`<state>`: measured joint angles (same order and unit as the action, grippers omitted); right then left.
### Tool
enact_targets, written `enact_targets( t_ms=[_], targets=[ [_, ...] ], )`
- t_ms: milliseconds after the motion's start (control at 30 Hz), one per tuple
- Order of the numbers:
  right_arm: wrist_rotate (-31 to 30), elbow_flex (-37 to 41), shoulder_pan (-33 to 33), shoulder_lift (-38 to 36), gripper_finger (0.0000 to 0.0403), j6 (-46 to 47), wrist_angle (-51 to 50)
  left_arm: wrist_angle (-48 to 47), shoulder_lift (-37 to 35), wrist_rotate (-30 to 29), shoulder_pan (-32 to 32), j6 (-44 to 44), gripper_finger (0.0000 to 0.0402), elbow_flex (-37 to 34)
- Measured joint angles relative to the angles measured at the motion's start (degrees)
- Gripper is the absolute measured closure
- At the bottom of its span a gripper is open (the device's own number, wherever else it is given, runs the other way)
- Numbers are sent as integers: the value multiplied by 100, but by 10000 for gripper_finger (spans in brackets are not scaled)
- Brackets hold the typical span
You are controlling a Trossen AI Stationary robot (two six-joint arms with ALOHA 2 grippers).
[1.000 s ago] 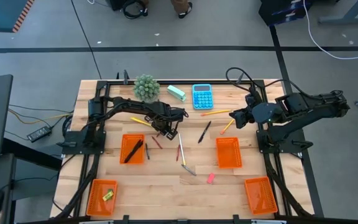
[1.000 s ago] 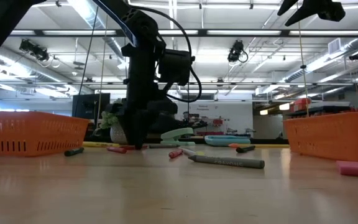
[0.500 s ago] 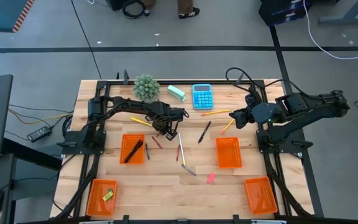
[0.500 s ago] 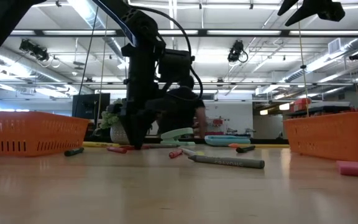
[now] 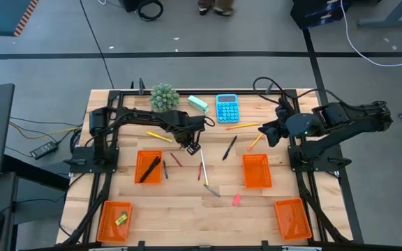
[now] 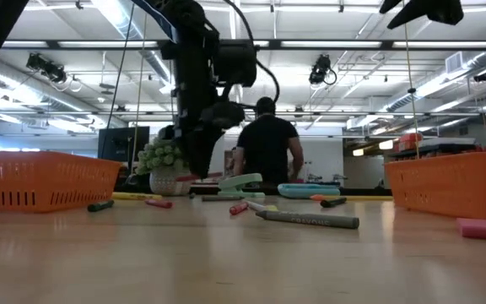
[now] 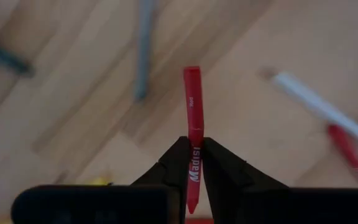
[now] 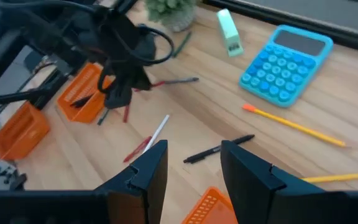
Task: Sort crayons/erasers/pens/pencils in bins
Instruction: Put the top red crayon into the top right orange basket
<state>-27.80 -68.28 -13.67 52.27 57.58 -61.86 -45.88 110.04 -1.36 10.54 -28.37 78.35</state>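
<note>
From above, the left gripper (image 5: 192, 146) hangs over the table's middle, at about 2 o'clock from the nearest of the bins (image 5: 148, 167), which holds a black pen (image 5: 150, 169). What it carries is too small to read here. Another bin (image 5: 114, 219) at 7 o'clock holds a yellow-green eraser (image 5: 121, 219); a pink eraser (image 5: 236, 199) lies on bare wood, and two pencils (image 5: 241, 127) lie near the blue calculator (image 5: 227, 108). The right gripper (image 5: 266, 132) waits over the right side, at 12 o'clock from a third bin (image 5: 256, 170).

The low view adds height: the left gripper (image 6: 199, 160) now hangs clear of the tabletop, whereas a second ago it reached down to the surface among the loose crayons (image 6: 238, 208). A person (image 6: 267, 148), whose feet were already in view a second ago, stands in the room behind.

The left wrist view settles what the others cannot: its fingers (image 7: 219, 171) are pinched narrowly on a red crayon (image 7: 192, 121), lifted above the blurred wood.

The right wrist view shows its own fingers (image 8: 253, 167) standing well apart, holding nothing, and, farther off, the left gripper (image 8: 120, 94) with what seems to be the red crayon (image 8: 126, 112) jutting out sideways from it.
</note>
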Motion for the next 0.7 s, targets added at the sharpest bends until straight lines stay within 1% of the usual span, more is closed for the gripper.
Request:
enact_targets(
  t_ms=[167,300,467,533,700],
  targets=[
    [-33,-564,4,-60,248,-493,-255,665,-211,99,-235,792,359,1],
    [-203,-1061,4,-102,248,-775,-369,1646,-295,136,-447,1391,359,9],
    [-367,-1542,4,-116,248,-812,-493,2850,-251,265,-711,2062,349,264],
    [-369,-1683,4,-113,248,-811,-489,3169,-231,264,-800,2340,347,330],
    [-369,-1783,4,-103,248,-804,-487,4165,-230,165,-944,2759,353,385]
  ],
)
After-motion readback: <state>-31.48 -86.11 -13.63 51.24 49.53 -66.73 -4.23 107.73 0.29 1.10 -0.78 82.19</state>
